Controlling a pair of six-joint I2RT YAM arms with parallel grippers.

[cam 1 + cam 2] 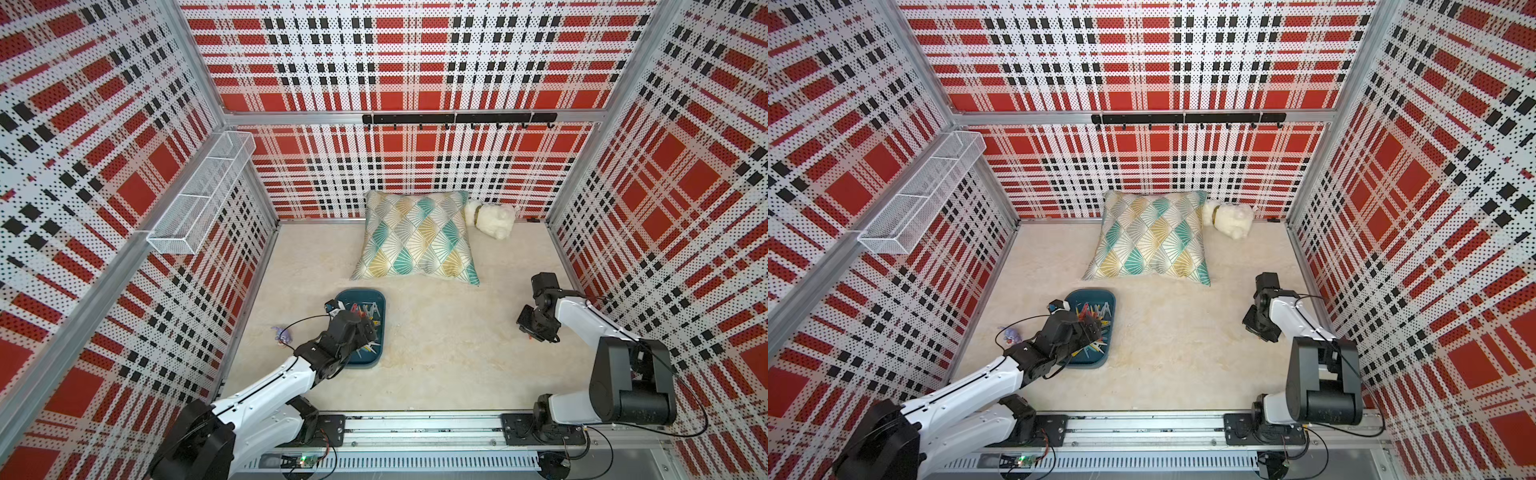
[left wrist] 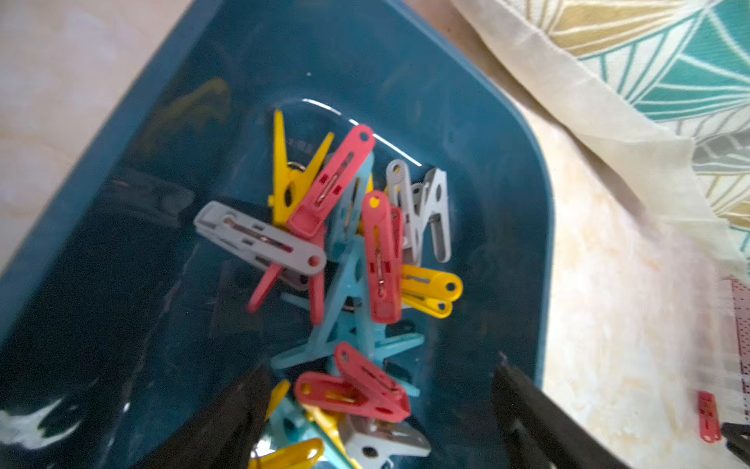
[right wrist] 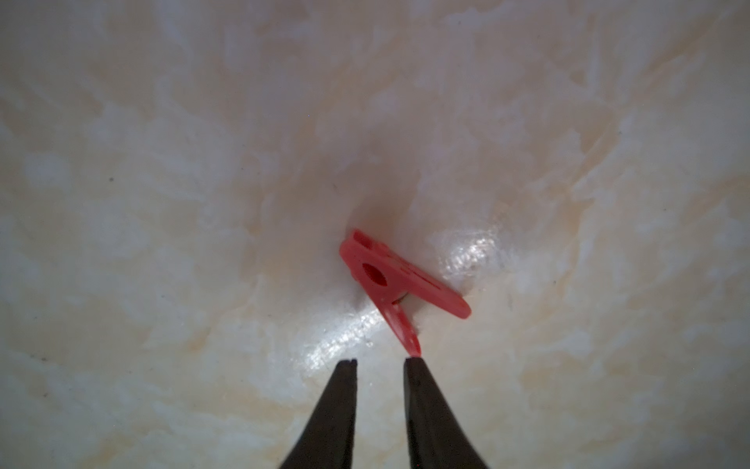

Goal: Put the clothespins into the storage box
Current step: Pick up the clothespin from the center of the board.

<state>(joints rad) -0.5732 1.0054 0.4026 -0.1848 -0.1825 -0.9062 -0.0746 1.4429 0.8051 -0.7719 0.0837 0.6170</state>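
The dark teal storage box (image 1: pixel 361 292) (image 1: pixel 1092 292) sits on the cream cover at the left. Several clothespins (image 2: pixel 345 227) in yellow, red, grey and light blue lie piled inside it. My left gripper (image 2: pixel 379 365) (image 1: pixel 368 328) hangs over the box, open wide, and a red clothespin (image 2: pixel 357 392) lies loose on the pile between its fingers. At the right, my right gripper (image 3: pixel 380 360) (image 1: pixel 531 330) points down at the cover, its jaws a narrow gap apart with nothing between them. One red clothespin (image 3: pixel 389 284) (image 2: pixel 708 418) lies there, one leg touching a fingertip (image 3: pixel 412 363).
A patterned pillow (image 1: pixel 415 237) lies at the back, with a white plush toy (image 1: pixel 490 218) beside it. A small purple toy (image 1: pixel 281 334) lies left of the box. A white wire basket (image 1: pixel 199 195) hangs on the left wall, and a black hook rail (image 1: pixel 457 118) on the back wall.
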